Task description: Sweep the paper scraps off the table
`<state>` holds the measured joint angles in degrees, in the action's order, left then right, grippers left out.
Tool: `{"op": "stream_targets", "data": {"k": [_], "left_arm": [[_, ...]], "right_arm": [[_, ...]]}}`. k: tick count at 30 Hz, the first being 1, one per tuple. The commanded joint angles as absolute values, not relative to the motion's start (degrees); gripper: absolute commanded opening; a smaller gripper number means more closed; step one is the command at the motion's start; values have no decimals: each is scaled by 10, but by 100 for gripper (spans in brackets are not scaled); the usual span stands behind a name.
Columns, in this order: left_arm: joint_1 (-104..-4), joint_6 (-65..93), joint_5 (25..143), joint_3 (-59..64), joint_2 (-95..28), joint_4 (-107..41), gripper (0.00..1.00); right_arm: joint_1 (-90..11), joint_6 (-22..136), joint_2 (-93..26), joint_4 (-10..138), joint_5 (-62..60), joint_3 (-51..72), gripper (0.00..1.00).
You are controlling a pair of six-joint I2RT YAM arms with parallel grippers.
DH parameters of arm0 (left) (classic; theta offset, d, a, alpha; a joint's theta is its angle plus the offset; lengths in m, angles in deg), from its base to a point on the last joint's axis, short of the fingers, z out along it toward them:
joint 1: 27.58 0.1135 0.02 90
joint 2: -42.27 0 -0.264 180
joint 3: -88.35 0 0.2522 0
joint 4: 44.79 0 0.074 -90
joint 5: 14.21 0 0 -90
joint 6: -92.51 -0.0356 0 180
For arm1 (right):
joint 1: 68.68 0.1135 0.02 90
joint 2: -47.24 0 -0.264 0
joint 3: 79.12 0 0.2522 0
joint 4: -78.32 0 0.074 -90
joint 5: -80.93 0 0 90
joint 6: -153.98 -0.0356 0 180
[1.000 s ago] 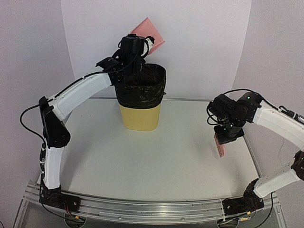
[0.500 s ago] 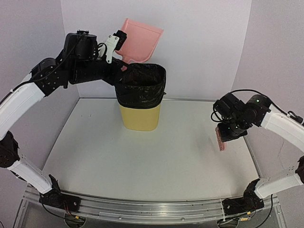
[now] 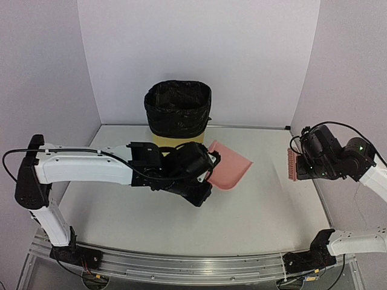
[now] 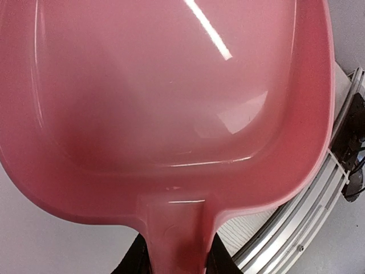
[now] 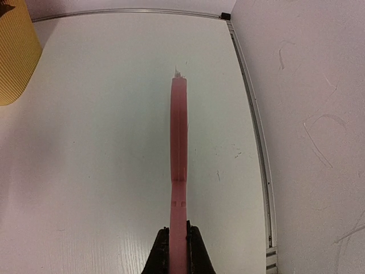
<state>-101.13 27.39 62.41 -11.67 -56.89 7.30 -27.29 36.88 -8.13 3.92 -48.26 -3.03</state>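
Now the left gripper (image 3: 209,163) clamps the pink dustpan (image 3: 231,169) by its handle, low over the white table (image 3: 254,208) before the bin (image 3: 178,112), while the right gripper (image 3: 300,164) pinches the brush (image 3: 291,164) tight, out right.

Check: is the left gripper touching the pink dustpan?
Touching. Left wrist view: the left gripper has its fingers pressed against both sides of the dustpan handle, with no gap.

dustpan (image 3: 231,167): pink plastic, pretty glossy, tilted, just right of the bin
hand brush (image 3: 291,165): pink too, over by the right wall, well apart from the dustpan
bin (image 3: 178,109): yellow, ribbed sides, black liner folded over the rim
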Motion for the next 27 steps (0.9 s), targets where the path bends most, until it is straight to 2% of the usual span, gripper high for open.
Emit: {"op": "stream_targets", "data": {"k": [1, 11, 18, 27], "left_arm": [[-1009, 364, 660, -127, -646, 42, 0], [-1009, 359, 739, -260, -823, 49, 2], [-1006, 365, 755, -285, -872, 81, 3], [-1005, 371, 752, -295, -887, 110, 12]], "right_arm": [[-275, 354, -50, 65, -517, -50, 0], [-275, 387, -60, 77, -474, -65, 0], [-275, 397, -58, 80, -454, -67, 0], [-275, 393, -53, 81, -440, -79, 0]]}}
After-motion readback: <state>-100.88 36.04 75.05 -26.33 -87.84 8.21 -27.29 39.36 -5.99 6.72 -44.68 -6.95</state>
